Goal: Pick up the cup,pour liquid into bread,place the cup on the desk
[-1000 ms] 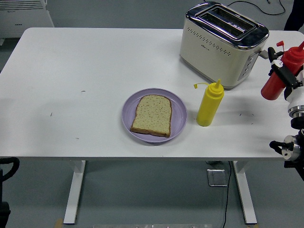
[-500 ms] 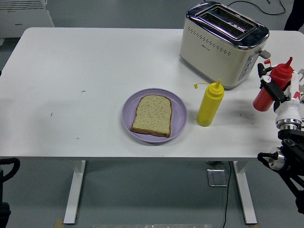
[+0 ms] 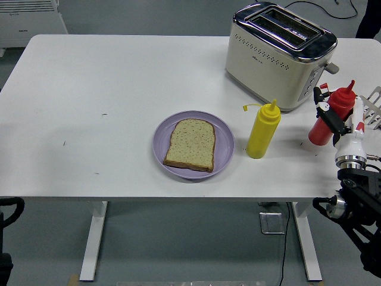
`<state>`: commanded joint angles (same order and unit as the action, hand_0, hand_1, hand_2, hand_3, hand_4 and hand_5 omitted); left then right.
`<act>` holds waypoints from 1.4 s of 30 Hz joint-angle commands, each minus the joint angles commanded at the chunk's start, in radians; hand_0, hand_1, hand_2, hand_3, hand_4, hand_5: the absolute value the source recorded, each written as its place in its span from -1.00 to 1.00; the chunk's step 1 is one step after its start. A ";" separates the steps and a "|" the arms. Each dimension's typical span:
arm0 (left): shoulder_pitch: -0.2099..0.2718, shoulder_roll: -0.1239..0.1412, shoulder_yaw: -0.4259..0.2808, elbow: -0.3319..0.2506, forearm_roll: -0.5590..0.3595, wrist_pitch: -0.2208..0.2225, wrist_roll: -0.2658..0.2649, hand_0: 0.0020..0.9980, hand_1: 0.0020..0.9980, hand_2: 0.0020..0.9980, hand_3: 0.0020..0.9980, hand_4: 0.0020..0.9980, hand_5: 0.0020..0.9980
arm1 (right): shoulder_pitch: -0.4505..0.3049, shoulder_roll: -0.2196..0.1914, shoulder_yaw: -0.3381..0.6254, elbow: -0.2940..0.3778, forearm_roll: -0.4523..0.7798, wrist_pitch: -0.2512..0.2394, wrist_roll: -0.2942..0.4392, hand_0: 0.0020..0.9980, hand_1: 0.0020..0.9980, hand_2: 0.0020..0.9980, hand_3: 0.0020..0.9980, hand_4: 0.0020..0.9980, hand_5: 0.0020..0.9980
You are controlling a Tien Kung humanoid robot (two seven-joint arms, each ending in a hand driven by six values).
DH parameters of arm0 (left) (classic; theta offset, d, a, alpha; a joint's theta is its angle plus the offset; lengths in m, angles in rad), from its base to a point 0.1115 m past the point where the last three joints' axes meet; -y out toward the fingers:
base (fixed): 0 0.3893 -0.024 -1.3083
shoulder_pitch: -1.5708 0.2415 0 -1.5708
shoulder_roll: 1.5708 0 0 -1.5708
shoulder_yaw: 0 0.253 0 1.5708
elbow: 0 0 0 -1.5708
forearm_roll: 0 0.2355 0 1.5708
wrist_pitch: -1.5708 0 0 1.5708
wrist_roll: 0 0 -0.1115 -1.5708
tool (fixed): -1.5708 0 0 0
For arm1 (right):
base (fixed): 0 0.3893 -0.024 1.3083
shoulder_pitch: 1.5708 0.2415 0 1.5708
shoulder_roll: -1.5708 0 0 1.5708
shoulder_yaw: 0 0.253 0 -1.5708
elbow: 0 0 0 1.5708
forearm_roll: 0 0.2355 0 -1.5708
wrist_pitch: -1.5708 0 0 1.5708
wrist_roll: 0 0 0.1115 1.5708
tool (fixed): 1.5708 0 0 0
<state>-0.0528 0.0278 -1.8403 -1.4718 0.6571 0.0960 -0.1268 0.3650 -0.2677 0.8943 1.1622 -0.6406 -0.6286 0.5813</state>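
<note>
No cup is in view; my right hand (image 3: 337, 123) is shut on a red squeeze bottle (image 3: 324, 126) instead. The bottle tilts with its nozzle up and to the right, low over the table's right part, just right of the yellow squeeze bottle (image 3: 262, 132). I cannot tell whether its base touches the table. A slice of bread (image 3: 190, 144) lies on a purple plate (image 3: 224, 145) at the table's front middle, left of both bottles. My left arm (image 3: 8, 210) rests below the table's edge at the lower left, its hand hidden.
A cream and chrome toaster (image 3: 277, 53) stands at the back right, close behind the bottles. The white table (image 3: 107, 77) stretches left of the plate. A white appliance (image 3: 30, 21) stands on the floor beyond the far left corner.
My right hand has carried the red bottle down and to the left, from higher over the table's right part to a spot low beside the toaster's front corner. Nothing else moved.
</note>
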 joint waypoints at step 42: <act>-0.003 0.000 0.000 -0.001 0.001 0.000 -0.001 0.44 0.49 0.51 0.36 0.32 1.00 | 0.005 0.031 -0.057 -0.068 0.037 -0.002 0.048 -0.74 -0.74 -0.52 -0.33 0.53 -0.37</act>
<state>-0.0556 0.0281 -1.8406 -1.4724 0.6582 0.0964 -0.1280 0.3701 -0.2367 0.8373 1.0939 -0.6038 -0.6309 0.6295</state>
